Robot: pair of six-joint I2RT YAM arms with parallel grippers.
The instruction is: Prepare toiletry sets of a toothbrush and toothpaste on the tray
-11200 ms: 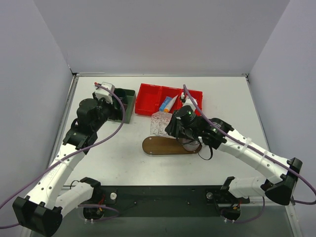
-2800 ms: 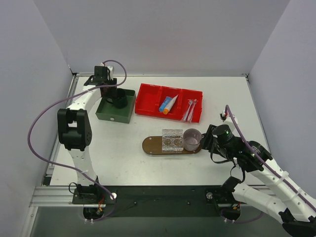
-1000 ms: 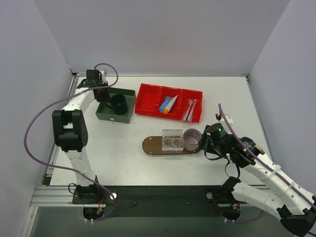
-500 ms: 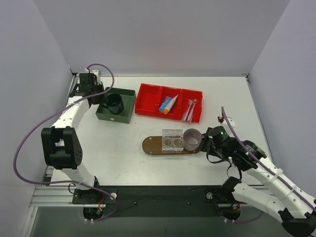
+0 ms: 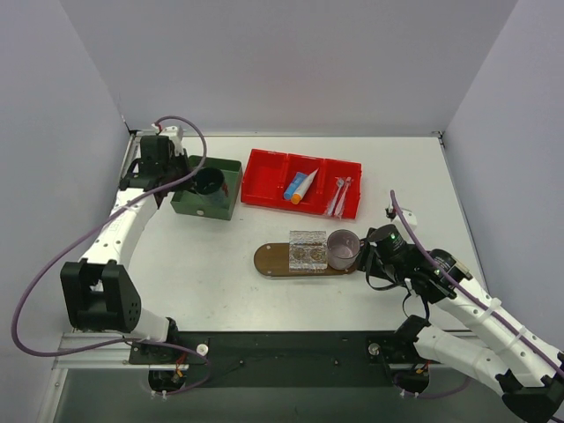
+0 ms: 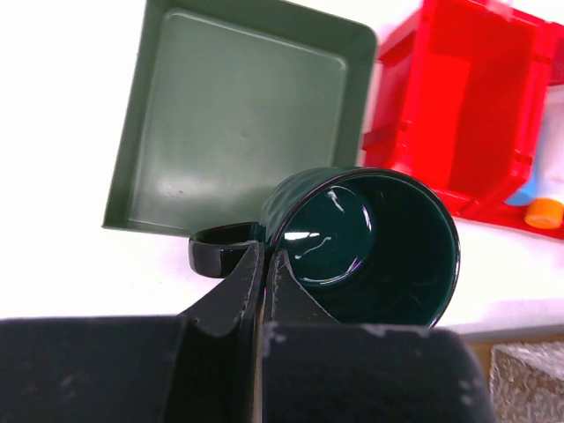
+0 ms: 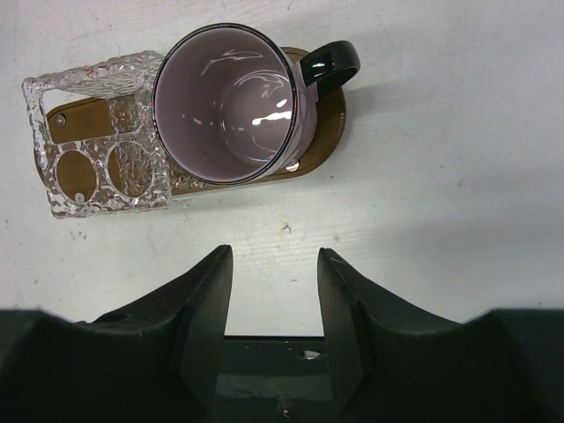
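Left claw (image 6: 264,257): closed on the wall of the dark green mug (image 6: 379,251), pinched just beside the handle.

Change noted over the last second: the left arm has been swung round, elbow drawn toward the near edge of the table. The mug, held all the while, now hangs tilted above the green box (image 6: 238,115). The box floor is seen bare beneath it, so the mug is judged to be lifted clear.

Right claw (image 7: 273,264): jaws apart, nothing between them. It is parked well above the table, beside the right end of the tray (image 5: 273,260), and movement sideways and down has been recorded there.

The pink mug (image 7: 225,106) stands upright on that end, with a clear holder (image 7: 97,167) just beside it.

Meaning for the task: pickup of the second mug is judged done, and a carry to the tray is expected next. Only the left end of the tray looks free.

The toothpaste (image 5: 299,185) and toothbrushes (image 5: 339,196) lie untouched in the red bin (image 5: 267,181), so no set is complete yet.
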